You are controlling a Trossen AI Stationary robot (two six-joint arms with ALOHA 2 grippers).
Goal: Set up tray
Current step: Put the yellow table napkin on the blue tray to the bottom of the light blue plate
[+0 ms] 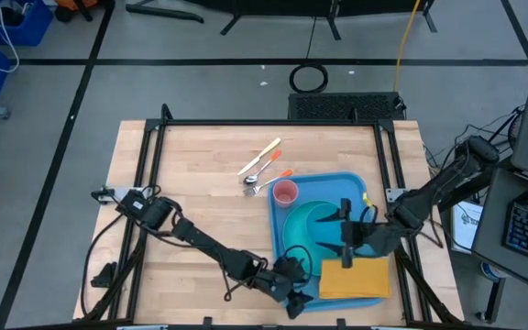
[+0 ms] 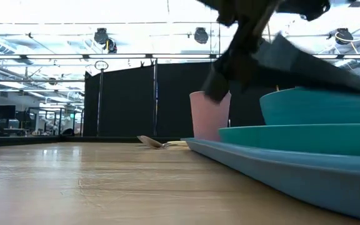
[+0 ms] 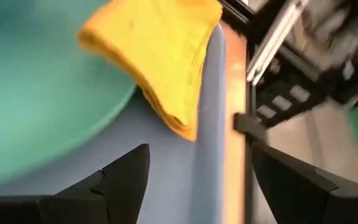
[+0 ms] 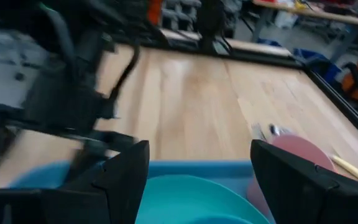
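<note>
The wooden desk (image 1: 209, 211) carries everything, and the blue tray (image 1: 291, 209) is the landmark here. The tray lies flat on the desk's right half, close to the right edge and reaching toward the near edge. In the low view its rim (image 2: 274, 164) runs across the right of the picture.

On the tray sits a turquoise plate (image 1: 312, 229), filling most of the tray's middle. A yellow napkin (image 1: 356, 278) lies on the tray's near right corner — in the left wrist view it (image 3: 160, 56) overlaps the plate's edge (image 3: 36, 106) and reaches the tray's rim. A pink cup (image 1: 285, 192) stands in the tray's far left corner.

The left gripper (image 1: 293, 291) is at the tray's near left corner, low over the rim; its jaws stand apart with nothing between them, as the left wrist view shows. The right gripper (image 1: 345, 236) hovers over the plate, beside the napkin, and its jaws are also apart and empty.

Beyond the tray's far left corner, on the bare desk, lie a spoon (image 1: 251, 182), an orange-handled utensil (image 1: 273, 178) and a pale wooden utensil (image 1: 260, 156) — close together, near the cup but off the tray.
</note>
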